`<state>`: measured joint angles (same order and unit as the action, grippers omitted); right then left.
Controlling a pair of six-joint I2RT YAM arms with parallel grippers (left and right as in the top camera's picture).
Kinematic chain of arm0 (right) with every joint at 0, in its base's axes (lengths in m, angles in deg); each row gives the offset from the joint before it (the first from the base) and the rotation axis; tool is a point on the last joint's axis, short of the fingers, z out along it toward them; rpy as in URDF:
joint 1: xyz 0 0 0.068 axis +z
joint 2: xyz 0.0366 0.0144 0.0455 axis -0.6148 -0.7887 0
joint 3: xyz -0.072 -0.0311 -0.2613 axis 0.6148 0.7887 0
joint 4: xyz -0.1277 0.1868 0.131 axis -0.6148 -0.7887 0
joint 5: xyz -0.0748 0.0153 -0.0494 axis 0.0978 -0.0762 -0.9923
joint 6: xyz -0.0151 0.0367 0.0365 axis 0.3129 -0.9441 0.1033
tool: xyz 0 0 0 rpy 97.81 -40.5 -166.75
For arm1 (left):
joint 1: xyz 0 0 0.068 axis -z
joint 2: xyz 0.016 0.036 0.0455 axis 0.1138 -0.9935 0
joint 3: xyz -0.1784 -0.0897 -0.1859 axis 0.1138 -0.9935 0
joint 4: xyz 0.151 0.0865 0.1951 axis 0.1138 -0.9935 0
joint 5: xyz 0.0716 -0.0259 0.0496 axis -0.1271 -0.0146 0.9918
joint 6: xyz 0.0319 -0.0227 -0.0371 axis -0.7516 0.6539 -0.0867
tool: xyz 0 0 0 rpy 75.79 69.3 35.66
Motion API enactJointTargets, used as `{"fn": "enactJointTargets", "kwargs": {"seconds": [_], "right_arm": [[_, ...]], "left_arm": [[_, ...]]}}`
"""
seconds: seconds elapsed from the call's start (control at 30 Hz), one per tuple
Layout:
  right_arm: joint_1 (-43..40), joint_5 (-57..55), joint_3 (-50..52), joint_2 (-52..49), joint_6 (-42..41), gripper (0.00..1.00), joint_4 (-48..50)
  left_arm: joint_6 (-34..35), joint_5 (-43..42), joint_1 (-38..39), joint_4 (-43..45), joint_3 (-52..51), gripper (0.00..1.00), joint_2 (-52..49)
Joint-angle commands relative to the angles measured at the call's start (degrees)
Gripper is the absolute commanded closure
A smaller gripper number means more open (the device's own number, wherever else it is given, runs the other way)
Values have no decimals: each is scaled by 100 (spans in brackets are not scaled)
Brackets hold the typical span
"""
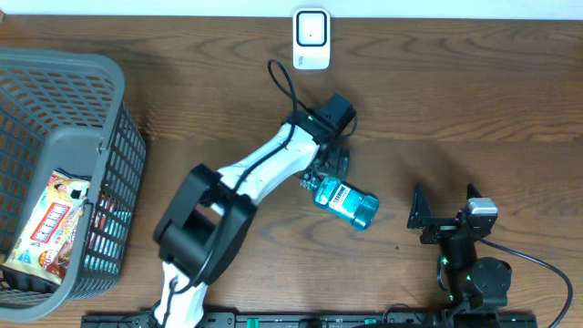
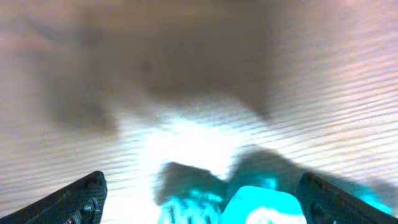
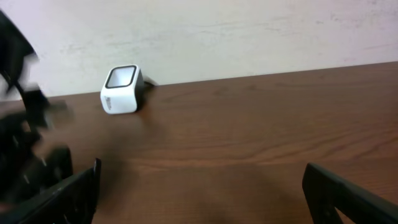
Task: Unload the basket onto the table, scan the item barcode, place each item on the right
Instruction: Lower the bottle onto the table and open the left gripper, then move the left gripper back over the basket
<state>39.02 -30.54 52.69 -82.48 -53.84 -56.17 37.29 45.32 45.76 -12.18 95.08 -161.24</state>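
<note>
my left arm (image 1: 264, 169) stretches slantwise over the brown wooden table (image 1: 474, 91), elbow bent. the left gripper (image 1: 326, 173) points down, jaws spread wide and gripping nothing. the small teal plastic bottle with a white label (image 1: 348, 202) lies on its side just under the fingertips. in the left wrist view it's blurred and cut off, so i can't tell if a finger touches it. the right gripper (image 1: 444, 217) sits raised with jaws wide and empty. the white box scanner (image 3: 121, 89) is well ahead of it, to its left.
</note>
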Motion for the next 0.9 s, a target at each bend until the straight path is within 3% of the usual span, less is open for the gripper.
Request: {"fn": "enactJointTargets", "kwargs": {"seconds": [0.0,0.47,0.87], "right_arm": [[-7,-28,15,28,-37,1,-11],[-7,-28,15,26,-37,1,-11],[-7,-28,15,26,-37,1,-11]], "left_arm": [[-402,647,-2,-17,459,2,881],[-501,1217,-772,210,555,2,3322],[-927,1215,-2223,81,555,2,4166]]}}
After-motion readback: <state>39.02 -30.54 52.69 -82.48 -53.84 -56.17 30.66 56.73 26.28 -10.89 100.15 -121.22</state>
